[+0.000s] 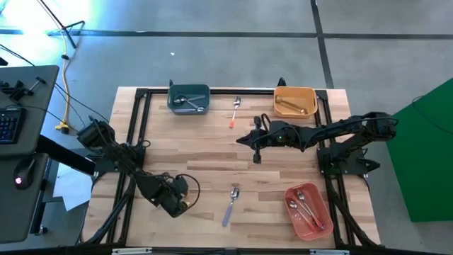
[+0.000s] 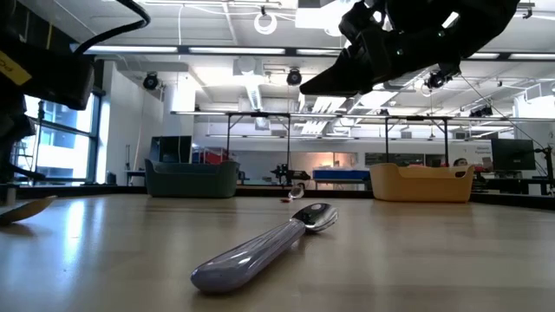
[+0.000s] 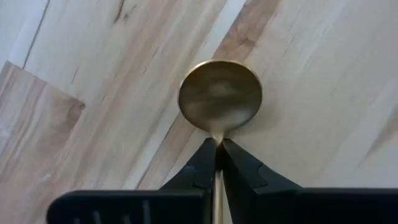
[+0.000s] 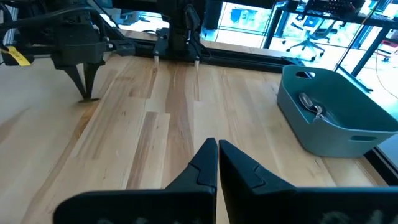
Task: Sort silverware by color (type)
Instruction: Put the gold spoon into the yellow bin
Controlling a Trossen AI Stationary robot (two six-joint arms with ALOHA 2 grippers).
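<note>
Pinched at its neck, just behind the round bowl, a gold spoon (image 3: 219,94) sat in the left gripper (image 3: 217,149), closed on it low over the table (image 1: 205,152), well short of the orange bin (image 1: 295,100). That looked like a pickup; next, carry it there. The right gripper (image 1: 257,157) waited mid-table, shut and empty.

Three bins (image 1: 189,98), two loose spoons (image 1: 231,204), two arms (image 1: 340,132).

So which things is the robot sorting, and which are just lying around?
Sorting job:
- gold spoon, pinched by the left gripper
- lavender-handled spoon
- red-handled spoon
- teal bin, orange bin, pink bin

Lying about:
- keyboard
- yellow cable
</note>
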